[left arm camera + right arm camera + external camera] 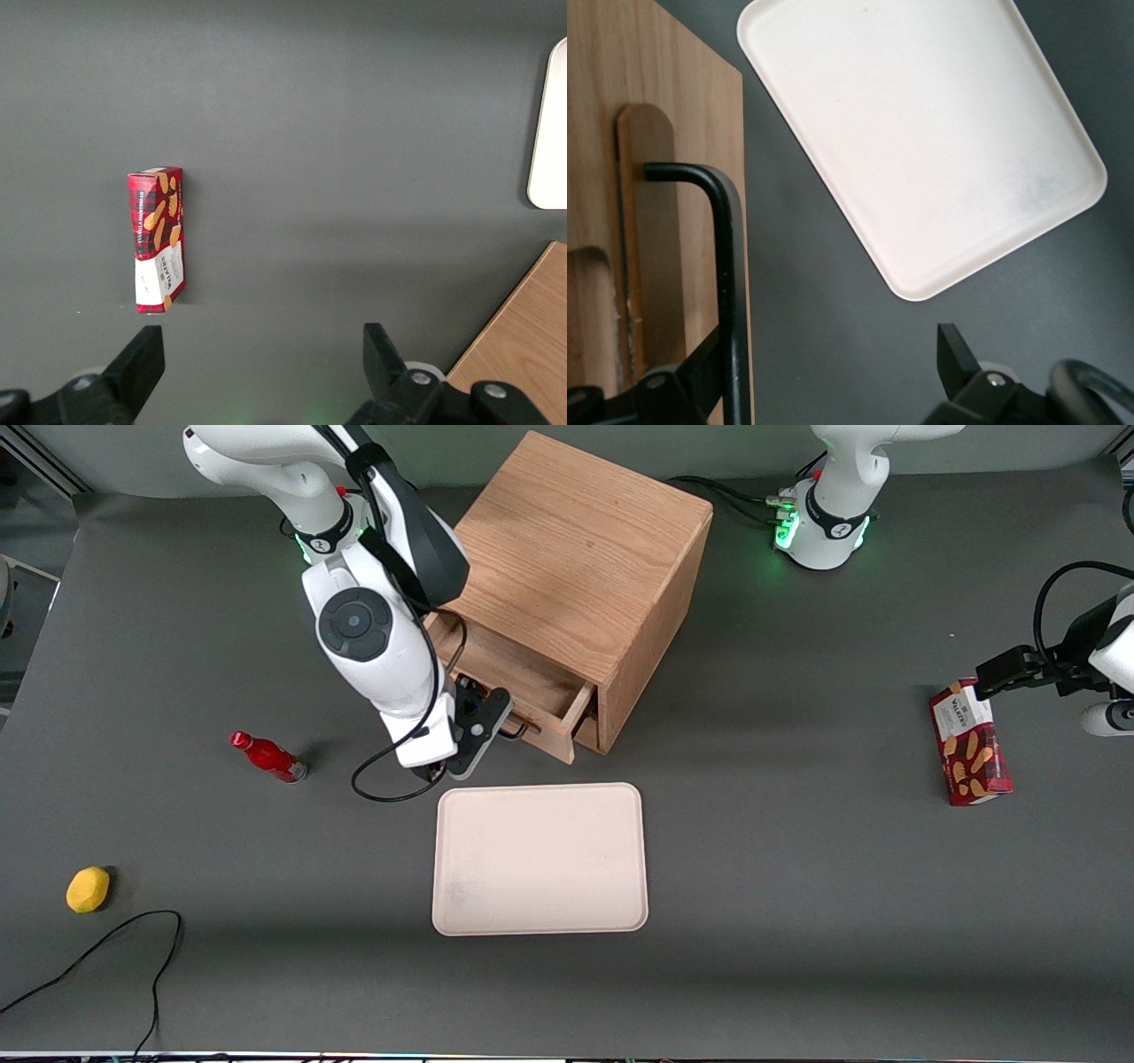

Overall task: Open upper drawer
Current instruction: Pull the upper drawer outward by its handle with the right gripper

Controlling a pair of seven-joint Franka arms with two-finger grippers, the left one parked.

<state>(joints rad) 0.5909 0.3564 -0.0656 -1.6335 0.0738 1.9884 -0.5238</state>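
Hovering my gripper [496,731] at front of upper drawer [523,691], right by its black wire handle [718,266]. Fingers spread wide, holding nothing; one finger [700,372] sits just beside handle bar. Upper drawer sticks partway out of oak cabinet [580,576], top tray showing. Cream tray [540,859] lies on dark table [797,886], nearer front camera than cabinet. Red bottle [268,756] lies toward my working end of table; yellow lemon [88,889] too, nearer front camera. Red cookie box [970,755] lies toward parked arm's end.
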